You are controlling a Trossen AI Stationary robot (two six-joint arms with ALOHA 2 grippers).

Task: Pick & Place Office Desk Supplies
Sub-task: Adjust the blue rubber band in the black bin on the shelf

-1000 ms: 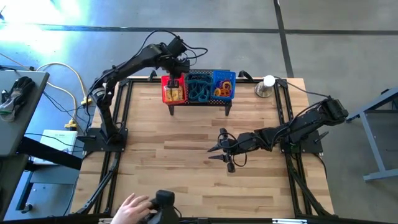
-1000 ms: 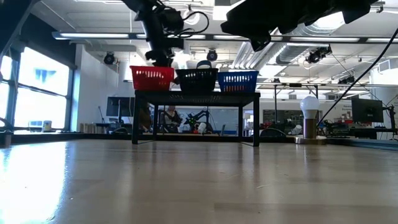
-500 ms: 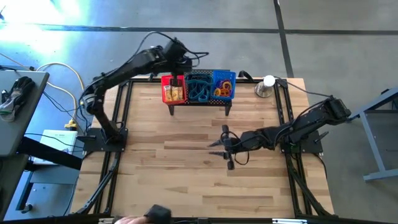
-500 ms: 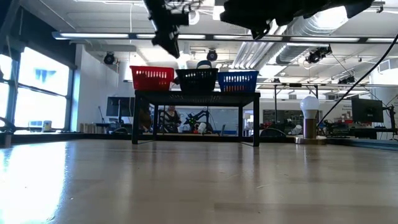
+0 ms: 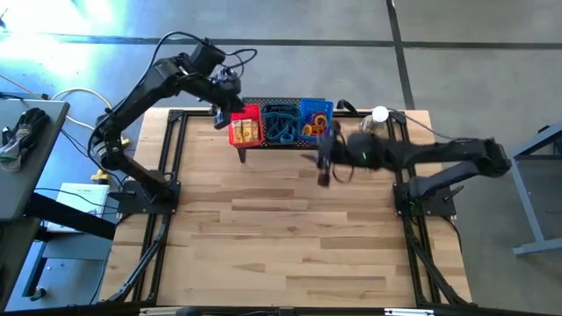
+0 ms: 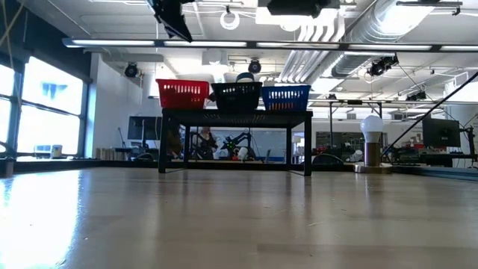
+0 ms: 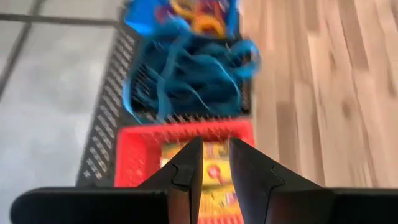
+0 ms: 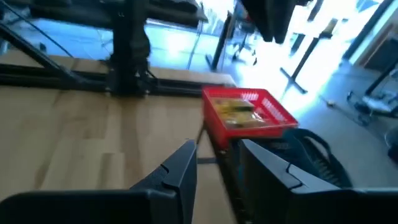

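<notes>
Right pincer [image 5: 323,163] swung toward bins.

Grey concrete floor [image 5: 457,35], bright windows [image 6: 52,97]

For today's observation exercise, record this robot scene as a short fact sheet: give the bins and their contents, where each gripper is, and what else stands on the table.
stand: black mesh stand at the wooden table's far edge, carrying three bins
red bin: small yellow blocks
black bin: teal band-like loops
blue bin: orange and red rings
left gripper: just left of the red bin, fingers slightly apart, empty
right gripper: in front of the blue bin, open, empty
other: silver cone with white ball, right of the stand
</notes>
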